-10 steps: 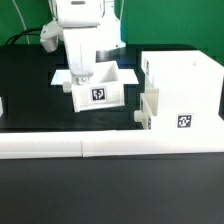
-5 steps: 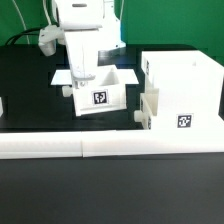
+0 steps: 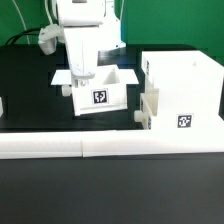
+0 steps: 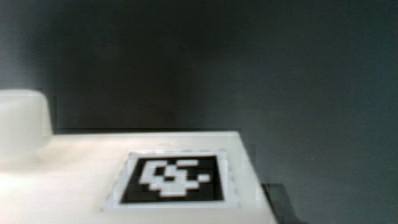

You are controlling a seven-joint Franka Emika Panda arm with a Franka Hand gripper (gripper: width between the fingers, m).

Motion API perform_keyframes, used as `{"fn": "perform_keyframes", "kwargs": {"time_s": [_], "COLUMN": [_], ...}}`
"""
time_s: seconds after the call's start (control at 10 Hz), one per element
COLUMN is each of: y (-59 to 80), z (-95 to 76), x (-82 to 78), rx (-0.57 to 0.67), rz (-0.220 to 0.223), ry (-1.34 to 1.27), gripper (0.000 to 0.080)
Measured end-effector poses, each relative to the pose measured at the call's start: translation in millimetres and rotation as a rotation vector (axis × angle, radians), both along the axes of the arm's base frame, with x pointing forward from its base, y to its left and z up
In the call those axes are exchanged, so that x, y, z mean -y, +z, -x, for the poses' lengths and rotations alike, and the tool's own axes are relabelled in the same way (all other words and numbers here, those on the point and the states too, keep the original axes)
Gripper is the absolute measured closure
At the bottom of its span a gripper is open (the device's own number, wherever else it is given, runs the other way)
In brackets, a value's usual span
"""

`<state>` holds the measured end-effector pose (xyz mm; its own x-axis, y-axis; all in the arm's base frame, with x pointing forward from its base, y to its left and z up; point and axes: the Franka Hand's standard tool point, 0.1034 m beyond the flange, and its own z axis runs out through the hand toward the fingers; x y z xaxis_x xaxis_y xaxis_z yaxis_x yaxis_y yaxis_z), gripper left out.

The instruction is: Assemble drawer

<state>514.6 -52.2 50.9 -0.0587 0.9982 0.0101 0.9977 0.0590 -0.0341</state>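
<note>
nearest the exterior camera: long low white border rail [image 3: 60, 148], nothing on it. behind it, on the exterior view's right: tall boxy white plastic case [image 3: 185, 85], tag forward. a small white knob [image 3: 137, 115] juts from its lower side toward the exterior view's left. further back, left of the case and apart from it: small white open-top plastic tray [image 3: 100, 97], tag forward. the gripper [image 3: 80, 76] stands over the tray wall farthest from the case, jaws drawn together, apparently pinching that thin wall. judgement: the tray must travel toward the exterior view's right, into the case's side. the wrist view adds only the tray's white front with its knob and black-and-white tag [image 4: 173, 180], close and blurred, with no case in it. the exterior view hides the pinch itself.
</note>
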Motion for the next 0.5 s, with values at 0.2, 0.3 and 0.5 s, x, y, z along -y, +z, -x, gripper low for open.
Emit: {"fn": "perform_keyframes", "kwargs": {"time_s": [0.2, 0.3, 0.5], "y": [0.2, 3.6, 5.3], "z": [-3.2, -8.0, -11.3], "x": [-0.8, -2.4, 1.5], "rx": [0.033, 0.036, 0.066], "rz": [0.000, 0.001, 0.002], "ry": [-0.002, -0.011, -0.018], "gripper": [0.0757, 0.0757, 0.0757]}}
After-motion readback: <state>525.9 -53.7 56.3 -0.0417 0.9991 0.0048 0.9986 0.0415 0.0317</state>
